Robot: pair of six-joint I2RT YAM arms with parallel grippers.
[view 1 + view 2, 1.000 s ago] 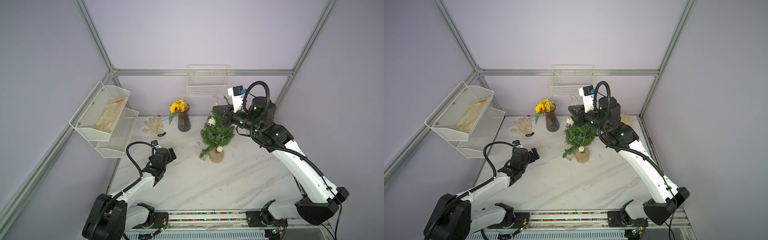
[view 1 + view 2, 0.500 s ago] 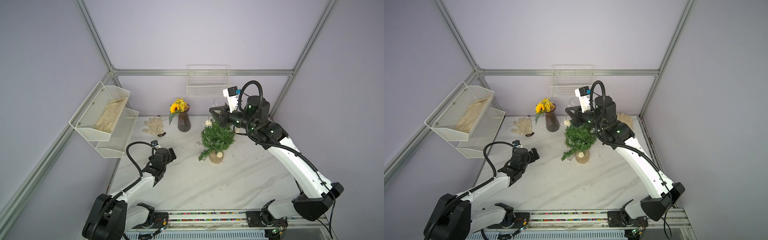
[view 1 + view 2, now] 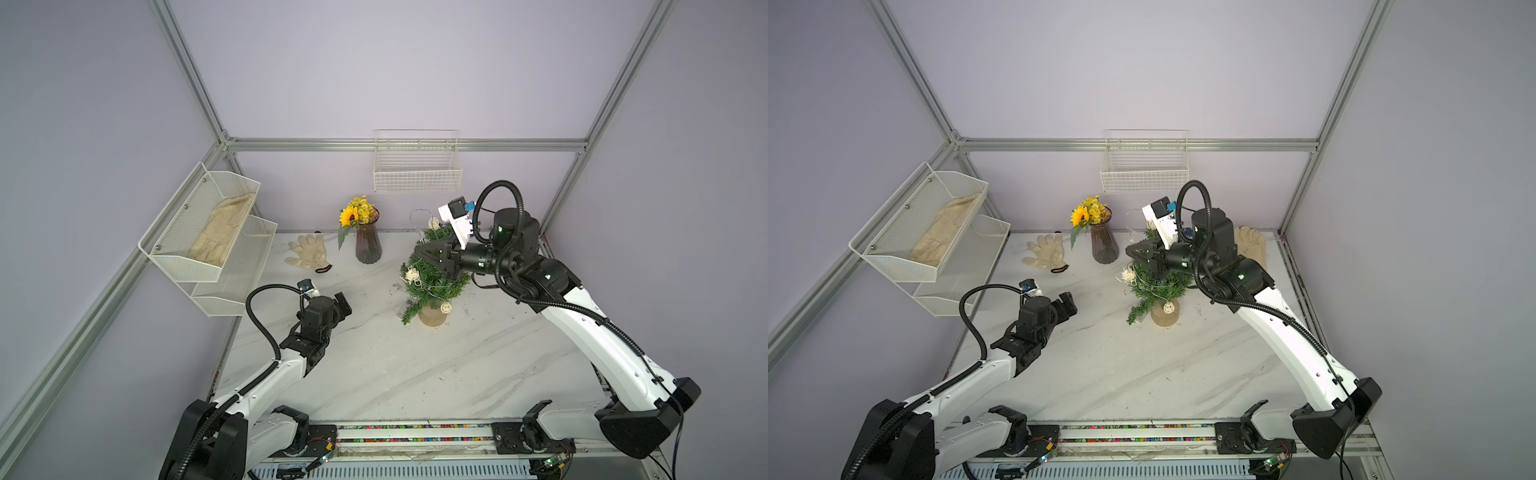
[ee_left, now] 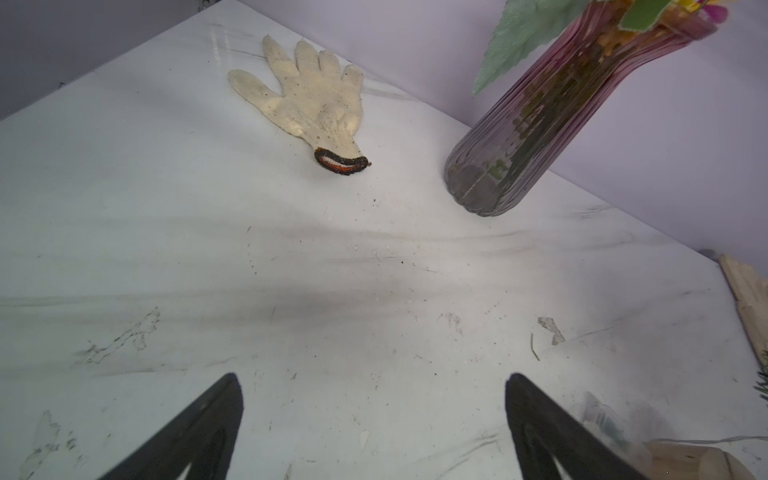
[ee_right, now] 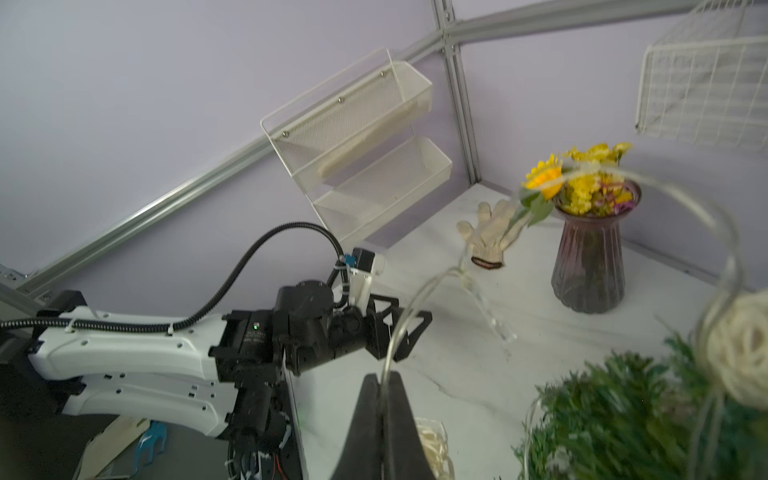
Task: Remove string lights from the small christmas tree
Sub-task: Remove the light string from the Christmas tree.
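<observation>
The small christmas tree (image 3: 432,278) (image 3: 1156,282) stands right of centre on its tan wooden base (image 3: 432,319), leaning a little. The string lights (image 3: 412,274) wind round it, with cream woven balls and a thin wire loop (image 3: 417,214) rising above the top. My right gripper (image 3: 417,250) (image 3: 1129,251) hangs over the tree's upper left side. In the right wrist view the right gripper (image 5: 384,376) is shut on the wire (image 5: 457,270). My left gripper (image 3: 345,305) (image 4: 374,380) hovers open and empty over bare table, well left of the tree.
A dark vase of yellow flowers (image 3: 368,245) stands just left of the tree at the back. A cream glove (image 3: 307,251) lies near it, another (image 3: 1250,245) behind the right arm. A two-tier mesh rack (image 3: 208,241) hangs on the left wall, a wire basket (image 3: 417,166) on the back wall.
My right gripper, still shut on the wire, has come down and forward from above the tree to its upper side. The left arm has stayed in place.
</observation>
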